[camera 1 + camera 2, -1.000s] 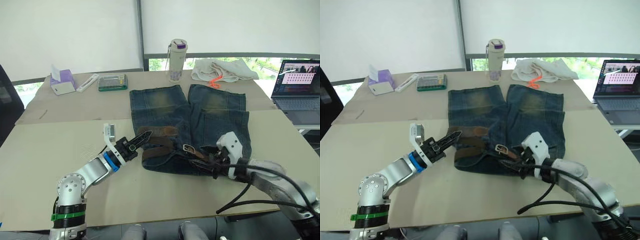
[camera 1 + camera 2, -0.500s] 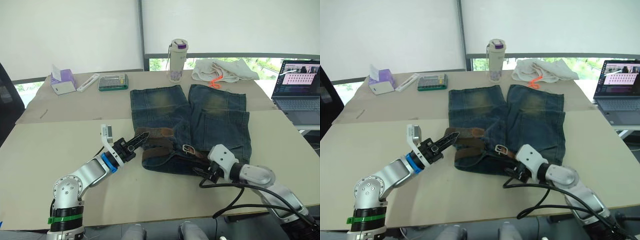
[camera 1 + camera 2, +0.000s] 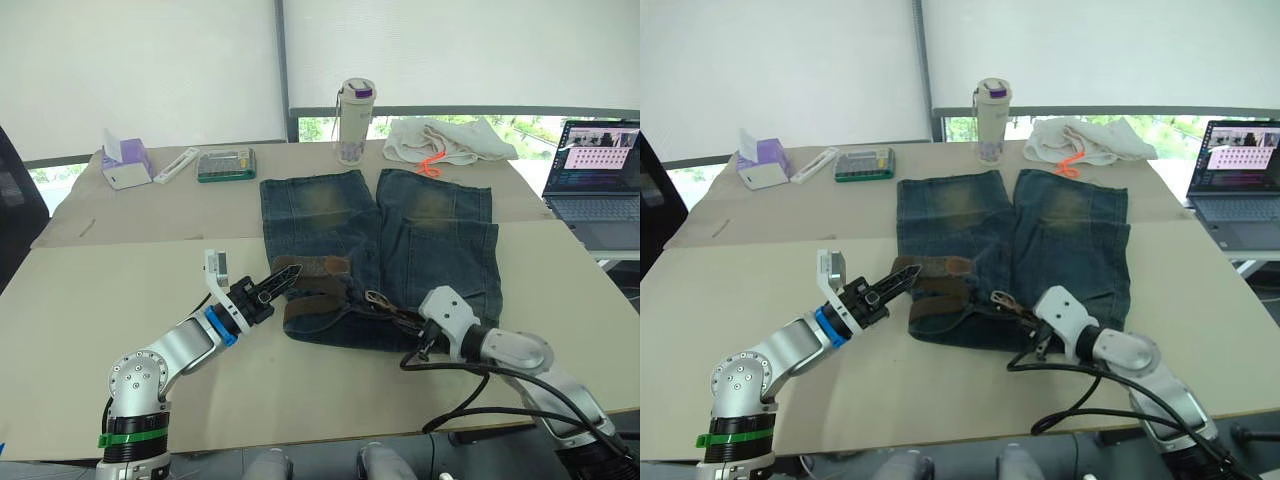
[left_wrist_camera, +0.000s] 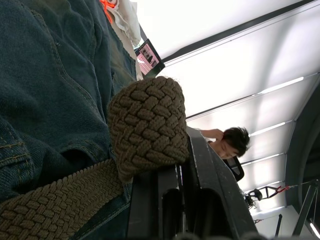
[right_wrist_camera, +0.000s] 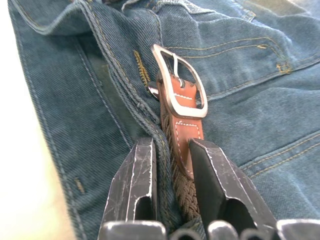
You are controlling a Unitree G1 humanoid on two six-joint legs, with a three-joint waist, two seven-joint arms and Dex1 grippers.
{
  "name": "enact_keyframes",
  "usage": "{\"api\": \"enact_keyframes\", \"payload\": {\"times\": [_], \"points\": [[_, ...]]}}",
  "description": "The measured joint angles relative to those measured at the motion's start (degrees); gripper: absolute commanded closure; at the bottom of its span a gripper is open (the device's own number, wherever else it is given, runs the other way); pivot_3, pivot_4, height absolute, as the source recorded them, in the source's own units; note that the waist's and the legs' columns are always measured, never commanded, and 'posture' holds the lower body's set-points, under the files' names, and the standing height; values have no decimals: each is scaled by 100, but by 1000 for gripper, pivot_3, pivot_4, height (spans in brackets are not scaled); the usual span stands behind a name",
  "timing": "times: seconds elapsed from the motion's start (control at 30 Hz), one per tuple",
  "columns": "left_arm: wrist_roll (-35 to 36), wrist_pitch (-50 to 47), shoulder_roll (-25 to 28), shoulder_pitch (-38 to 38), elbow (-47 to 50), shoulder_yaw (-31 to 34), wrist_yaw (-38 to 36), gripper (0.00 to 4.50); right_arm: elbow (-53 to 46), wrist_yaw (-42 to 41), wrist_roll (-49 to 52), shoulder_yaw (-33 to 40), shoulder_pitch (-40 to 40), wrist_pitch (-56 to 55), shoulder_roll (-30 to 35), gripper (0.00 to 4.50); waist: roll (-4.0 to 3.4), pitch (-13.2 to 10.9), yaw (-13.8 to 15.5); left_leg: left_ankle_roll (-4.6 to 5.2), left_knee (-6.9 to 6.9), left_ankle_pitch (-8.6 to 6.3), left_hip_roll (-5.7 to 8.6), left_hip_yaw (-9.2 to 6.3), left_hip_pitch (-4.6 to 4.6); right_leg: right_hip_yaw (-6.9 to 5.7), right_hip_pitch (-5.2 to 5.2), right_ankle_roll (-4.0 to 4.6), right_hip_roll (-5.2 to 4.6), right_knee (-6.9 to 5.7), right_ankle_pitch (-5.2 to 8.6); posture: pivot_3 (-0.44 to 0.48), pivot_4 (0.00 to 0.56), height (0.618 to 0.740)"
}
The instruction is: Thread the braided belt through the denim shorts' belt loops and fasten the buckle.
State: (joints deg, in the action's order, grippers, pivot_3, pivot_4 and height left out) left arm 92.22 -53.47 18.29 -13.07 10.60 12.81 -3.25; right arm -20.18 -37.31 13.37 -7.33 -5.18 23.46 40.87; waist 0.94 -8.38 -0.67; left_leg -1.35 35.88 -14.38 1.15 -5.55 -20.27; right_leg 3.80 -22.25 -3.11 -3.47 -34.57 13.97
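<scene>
The denim shorts [image 3: 420,235] lie flat in the middle of the table, waistband nearest me. The braided belt [image 3: 316,289] runs across the bunched waistband. At its left side, my left gripper [image 3: 279,284] is shut on a folded end of the belt [image 4: 145,120]. On the right, the silver buckle [image 5: 189,114] rests on the denim. My right gripper [image 5: 172,145] is closing around the braided strap just behind the buckle, at the waistband's edge [image 3: 411,323]. The belt loops are hidden in the crumpled waistband.
Along the far edge stand a tissue box [image 3: 123,164], a green case [image 3: 225,164], a bottle [image 3: 354,121] and a white cloth [image 3: 447,139]. A laptop [image 3: 597,178] sits at the right. A black cable [image 3: 480,408] trails over the table's near right.
My right gripper's fingers have drawn closer around the belt behind the buckle, which has tilted up slightly. The left gripper has kept its hold and barely moved.
</scene>
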Motion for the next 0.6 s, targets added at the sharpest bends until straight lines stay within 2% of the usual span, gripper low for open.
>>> {"api": "enact_keyframes", "payload": {"times": [0.27,0.6], "points": [[-1,5,-8,6,0,-5,-1,4500,-245,-131,371,318,-145,545,-94,3349,-1,0,-1,0,0,0,0,0,1,0,0,0,0,0,0,0,150,740],[-4,7,-27,38,0,-22,-14,4500,-300,-135,307,348,-174,694,-164,3349,-1,1,1,0,1,0,1,0,0,-1,0,2,0,-1,-1,0,150,740]]}}
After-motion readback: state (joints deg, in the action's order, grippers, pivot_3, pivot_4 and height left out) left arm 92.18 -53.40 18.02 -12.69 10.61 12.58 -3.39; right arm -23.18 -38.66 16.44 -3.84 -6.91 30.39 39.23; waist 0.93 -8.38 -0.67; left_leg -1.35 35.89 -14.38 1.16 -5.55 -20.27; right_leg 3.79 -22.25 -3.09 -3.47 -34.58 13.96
